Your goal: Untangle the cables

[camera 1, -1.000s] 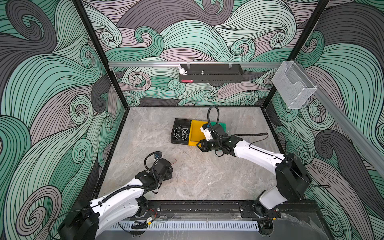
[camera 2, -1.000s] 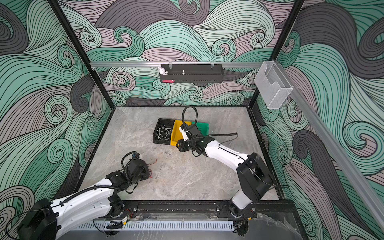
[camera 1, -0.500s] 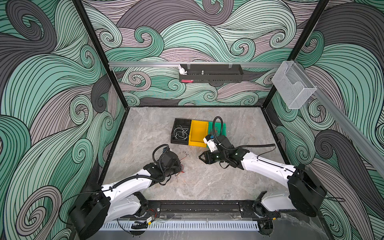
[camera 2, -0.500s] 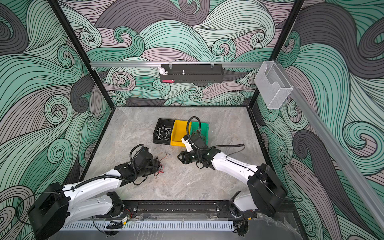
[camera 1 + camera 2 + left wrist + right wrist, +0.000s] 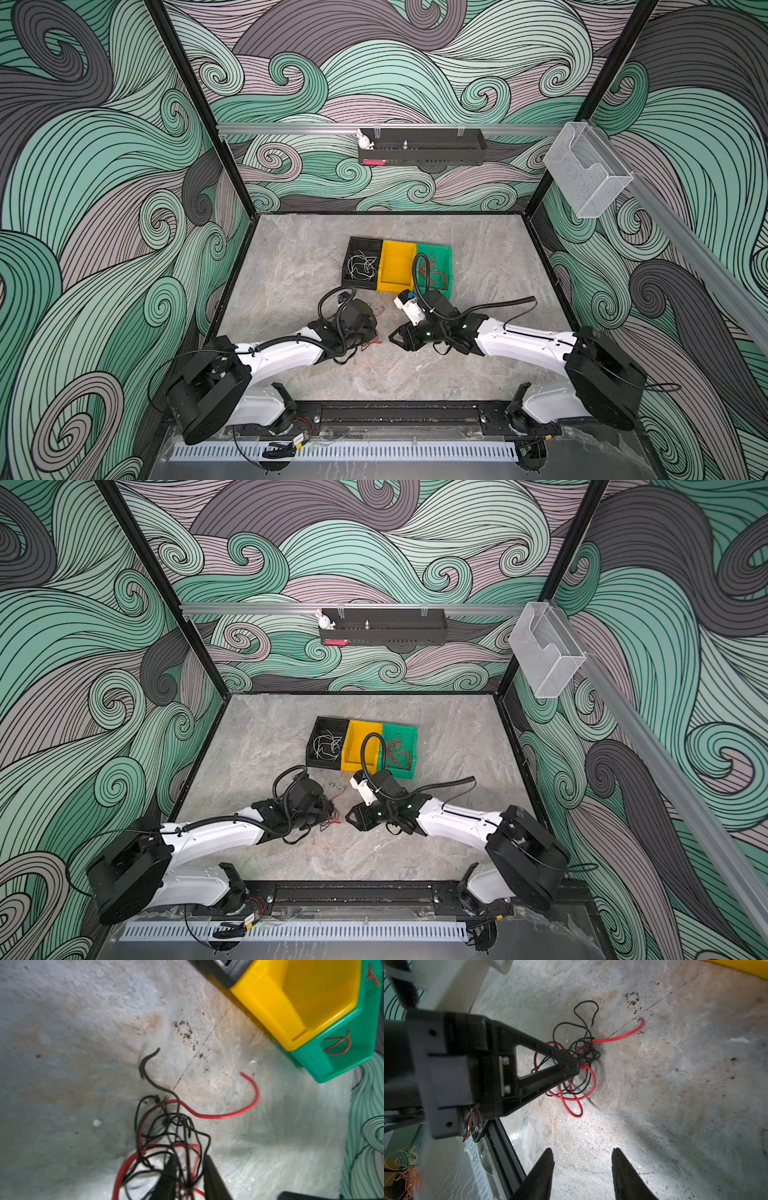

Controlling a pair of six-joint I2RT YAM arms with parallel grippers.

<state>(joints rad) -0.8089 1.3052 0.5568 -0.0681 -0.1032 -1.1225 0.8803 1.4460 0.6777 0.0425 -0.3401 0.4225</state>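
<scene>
Tangle of thin red and black cables (image 5: 588, 1051) at mid grey marbled worktop (image 5: 415, 374), between both grippers.
Left gripper (image 5: 190, 1156), nearer, stands closed around strands, clamping them; right gripper (image 5: 582, 1150), half open and empty, faces the tangle, apart. Loose red end (image 5: 228, 1115) points toward the yellow plastic bin (image 5: 270, 1001).

Your grey stone-look counter (image 5: 291, 266) carries three bins in a touching row: black bin (image 5: 365, 240), yellow bin (image 5: 399, 266), green bin (image 5: 434, 248). On the back wall, a metal rail (image 5: 291, 129) holds a long black tray (image 5: 419, 151) with a white rabbit figurine (image 5: 364, 140) at one end. A silver-white wire-mesh holder (image 5: 586, 174) hangs at the corner.
</scene>
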